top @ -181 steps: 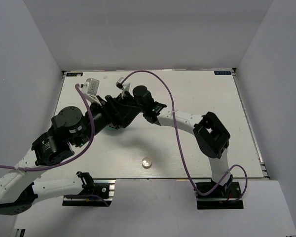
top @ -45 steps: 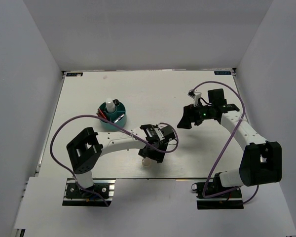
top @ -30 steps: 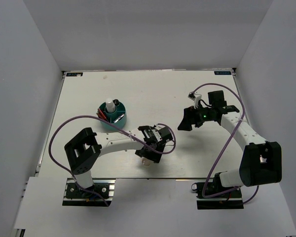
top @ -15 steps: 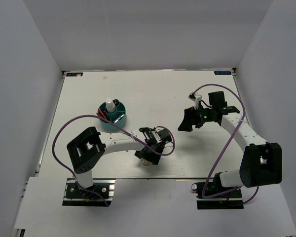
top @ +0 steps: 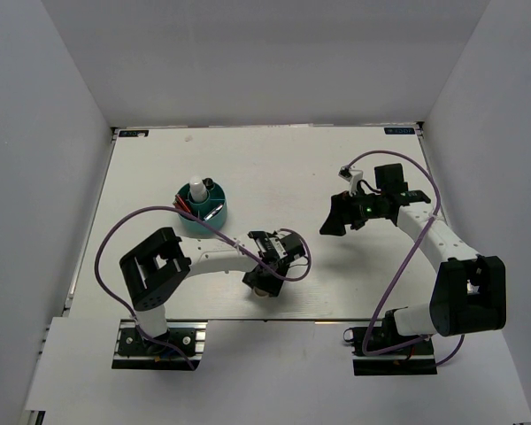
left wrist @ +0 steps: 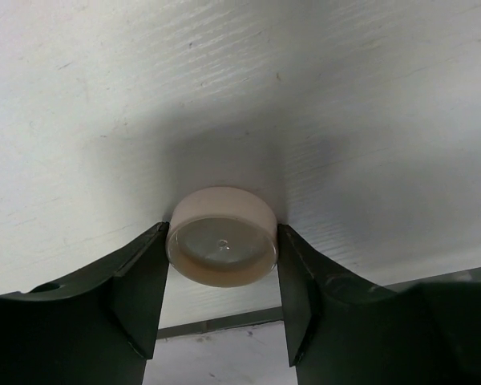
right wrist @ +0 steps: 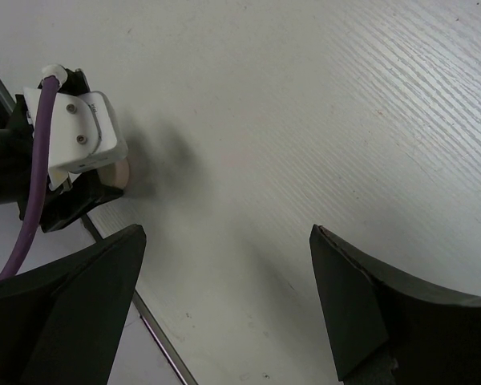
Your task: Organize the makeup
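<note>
The tiny round clear jar (left wrist: 222, 247) lies on the white table near the front edge. My left gripper (left wrist: 223, 239) is around it, with both fingers touching its sides. In the top view the left gripper (top: 264, 282) covers most of the jar (top: 261, 290). The teal holder (top: 214, 221) stands at centre-left; it holds a white bottle (top: 197, 189), red pencils (top: 183, 205) and other small makeup. My right gripper (top: 329, 221) is open and empty above the table at right of centre. In the right wrist view it (right wrist: 227, 233) faces the left gripper's white wrist (right wrist: 80, 136) and the jar (right wrist: 120, 172).
The table's front edge with its metal rail (left wrist: 224, 322) runs just in front of the jar. A purple cable (top: 124, 232) loops over the left arm, and another (top: 420, 239) hangs along the right arm. White walls enclose the table on three sides.
My left gripper has come down a long way onto the jar. My right gripper has moved far to the right and a little lower.
</note>
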`<state>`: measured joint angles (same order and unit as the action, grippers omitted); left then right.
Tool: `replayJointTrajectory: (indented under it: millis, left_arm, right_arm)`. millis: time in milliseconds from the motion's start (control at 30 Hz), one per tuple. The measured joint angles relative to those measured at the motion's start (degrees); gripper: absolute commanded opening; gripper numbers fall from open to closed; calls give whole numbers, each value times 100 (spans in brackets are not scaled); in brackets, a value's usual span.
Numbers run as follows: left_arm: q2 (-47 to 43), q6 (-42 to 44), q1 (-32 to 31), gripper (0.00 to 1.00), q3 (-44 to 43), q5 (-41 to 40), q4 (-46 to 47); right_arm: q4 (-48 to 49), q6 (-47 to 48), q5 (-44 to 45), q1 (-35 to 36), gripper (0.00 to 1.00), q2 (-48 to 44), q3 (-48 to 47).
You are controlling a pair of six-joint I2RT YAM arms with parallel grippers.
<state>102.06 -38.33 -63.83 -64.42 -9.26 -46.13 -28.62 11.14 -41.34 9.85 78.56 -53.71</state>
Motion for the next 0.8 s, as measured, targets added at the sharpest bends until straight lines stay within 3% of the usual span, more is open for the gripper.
replayJointTrajectory:
  millis: [267,600,800]
  left_arm:
    - [-350,-11,0,44,131,13,273]
    - [-2492,-28,0,43,245,-415,940]
    - [-2914,-133,42,43,245,-970,885]
  right_arm:
    - [-125,144,-195,-4,89,4,0]
    - [-1158,680,-1224,221,79,798,-511]
    - [-1368,612,-1480,643,76,883,-964]
